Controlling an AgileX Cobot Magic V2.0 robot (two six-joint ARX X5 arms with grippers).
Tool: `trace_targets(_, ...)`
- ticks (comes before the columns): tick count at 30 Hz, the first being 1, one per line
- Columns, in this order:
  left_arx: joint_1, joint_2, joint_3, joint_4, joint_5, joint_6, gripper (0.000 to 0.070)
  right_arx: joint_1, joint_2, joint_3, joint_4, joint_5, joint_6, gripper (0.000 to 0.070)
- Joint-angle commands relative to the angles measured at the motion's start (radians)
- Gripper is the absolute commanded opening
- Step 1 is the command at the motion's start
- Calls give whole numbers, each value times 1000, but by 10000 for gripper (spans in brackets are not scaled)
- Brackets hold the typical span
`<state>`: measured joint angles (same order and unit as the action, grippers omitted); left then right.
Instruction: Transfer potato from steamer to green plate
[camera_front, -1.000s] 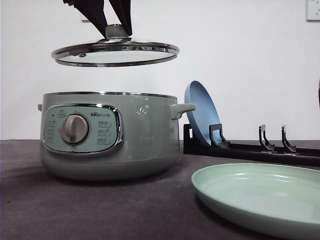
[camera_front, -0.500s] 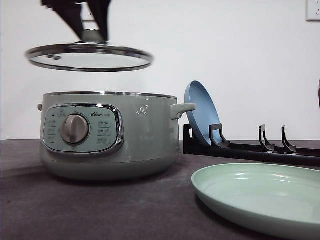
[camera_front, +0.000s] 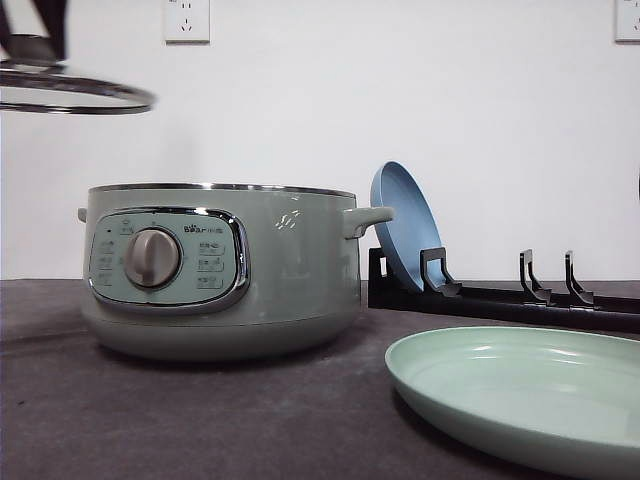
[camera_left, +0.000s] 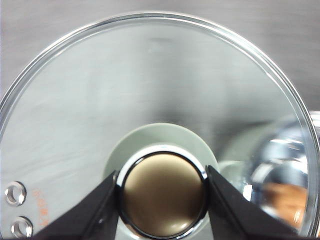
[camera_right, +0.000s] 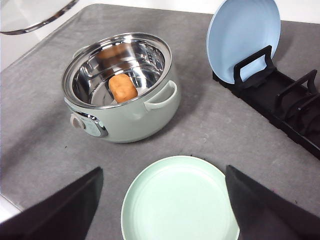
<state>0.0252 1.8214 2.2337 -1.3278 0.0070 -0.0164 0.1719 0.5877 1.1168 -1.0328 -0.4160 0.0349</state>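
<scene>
Left fingers (camera_left: 161, 200) clamp the lid (camera_left: 150, 100) knob; right fingers (camera_right: 162, 200) spread wide, empty; potato (camera_right: 123, 87) apparently unobstructed.

Front view: glass lid (camera_front: 70, 95) cut off at left edge and motion-blurred; potato (camera_right: 123, 88) hidden by steamer (camera_front: 220, 270) wall. Green plate (camera_front: 520, 395) cropped at right and bottom — rack (camera_front: 500, 295) likewise at right.

Left claw (camera_left: 162, 200) raised high at the robot's far left, black fingers (camera_left: 97, 210) clamped on either side of the lid knob (camera_left: 162, 200), gripping it. Right claw (camera_right: 162, 205) held aloft, pointing down, fingers (camera_right: 60, 210) spread wide, gripping nothing.
</scene>
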Motion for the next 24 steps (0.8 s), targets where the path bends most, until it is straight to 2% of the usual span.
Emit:
trace_targets(1,17,-7,43,24,8,2,1,3,6,9,8,1,13,491)
trace_targets(7,77,-7,43,12,8,9,1,5,39,9,31,-11,15,490)
trace_targets(12,87,-7,43,7,8,13,1,43,155,11,81,-83,36,490)
trace_targets(18,87,-7,43,6,8,17,1,171,374,48,141,-81,37,490)
trace_targets(24,87,-7,43,4,8,18,1,314,653,177,198,-52,24,490)
